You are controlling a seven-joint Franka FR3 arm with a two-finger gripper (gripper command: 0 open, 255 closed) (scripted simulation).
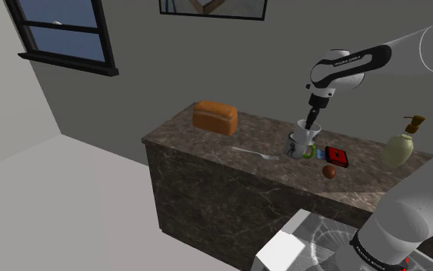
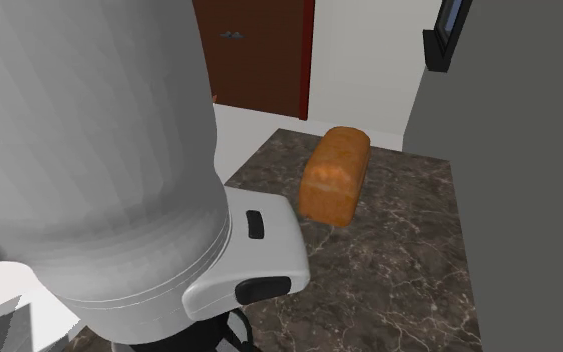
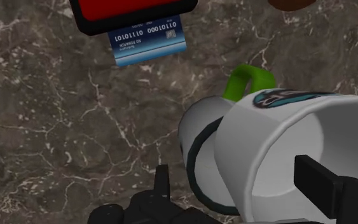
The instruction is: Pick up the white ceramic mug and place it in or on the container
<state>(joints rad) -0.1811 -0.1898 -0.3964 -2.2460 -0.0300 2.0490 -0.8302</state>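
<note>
White mug (image 3: pixel 279 133) | hand (image 3: pixel 233 170) straddles its wall, seemingly unclamped | red container (image 3: pixel 133 13) near

**Desk and its load, shoulder view.** The dark marbled desk (image 1: pixel 207 146) carried a white mug (image 1: pixel 302 142), the reference point here. Well to the mug's left lay an orange-brown loaf (image 1: pixel 214 116), and between the two a pale utensil (image 1: pixel 254 153). Just right of the mug lay a blue card (image 3: pixel 149 42), one end under a red tray (image 1: pixel 336 155). Near the mug, toward the front edge, sat a brown round object (image 1: pixel 330 172). Farther right stood a pump bottle (image 1: pixel 401 146).
</note>
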